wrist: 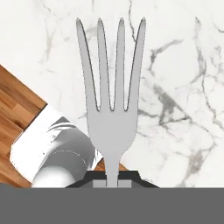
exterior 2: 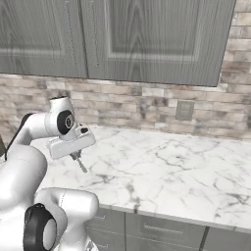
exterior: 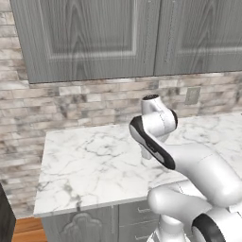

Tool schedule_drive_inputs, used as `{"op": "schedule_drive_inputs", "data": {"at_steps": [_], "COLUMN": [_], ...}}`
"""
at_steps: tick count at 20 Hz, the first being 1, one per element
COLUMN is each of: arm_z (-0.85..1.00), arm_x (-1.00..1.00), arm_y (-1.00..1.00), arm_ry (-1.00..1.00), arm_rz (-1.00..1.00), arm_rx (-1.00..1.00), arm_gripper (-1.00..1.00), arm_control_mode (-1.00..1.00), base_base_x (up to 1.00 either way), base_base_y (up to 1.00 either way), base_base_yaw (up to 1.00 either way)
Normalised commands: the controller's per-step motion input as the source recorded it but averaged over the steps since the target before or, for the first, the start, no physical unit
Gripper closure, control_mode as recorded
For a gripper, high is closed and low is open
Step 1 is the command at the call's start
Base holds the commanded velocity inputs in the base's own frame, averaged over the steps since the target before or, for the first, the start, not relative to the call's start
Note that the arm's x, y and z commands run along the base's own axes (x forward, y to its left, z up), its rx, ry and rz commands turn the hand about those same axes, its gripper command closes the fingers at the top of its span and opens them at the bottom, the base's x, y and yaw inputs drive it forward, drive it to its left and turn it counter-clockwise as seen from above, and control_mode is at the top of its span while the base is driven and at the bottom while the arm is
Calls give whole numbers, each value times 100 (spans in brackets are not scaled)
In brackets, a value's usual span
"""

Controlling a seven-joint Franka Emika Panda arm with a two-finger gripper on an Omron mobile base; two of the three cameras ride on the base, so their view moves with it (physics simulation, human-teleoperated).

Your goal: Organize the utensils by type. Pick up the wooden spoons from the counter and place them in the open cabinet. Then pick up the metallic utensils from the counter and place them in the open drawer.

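Silver fork [wrist: 112,105] pinched by its handle between your fingers [wrist: 112,183], tines pointing away, held above the marble counter [wrist: 183,65], near its edge.

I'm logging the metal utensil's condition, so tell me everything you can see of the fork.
The fork is silver-grey and metallic-looking, with four long tapering tines, a broad neck and a thin handle. The gripper holds it by the handle, tines pointing away from the hand, above the white marble counter. In the right base view it hangs below the hand, apart from the counter.
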Motion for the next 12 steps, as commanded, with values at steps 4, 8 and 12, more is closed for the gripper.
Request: {"op": "schedule_drive_inputs", "data": {"at_steps": [4,8,12], "arm_z": [0,0,0], "arm_x": [0,0,0], "arm_y": [0,0,0], "arm_ry": [0,0,0], "arm_rz": [0,0,0], "arm_rx": [0,0,0], "arm_gripper": [100,100,100], "arm_control_mode": [100,100,100], "base_base_x": [-73,-65,-20], "base_base_y": [-15,-26,-6], "base_base_yaw": [-5,-24,-65]}}
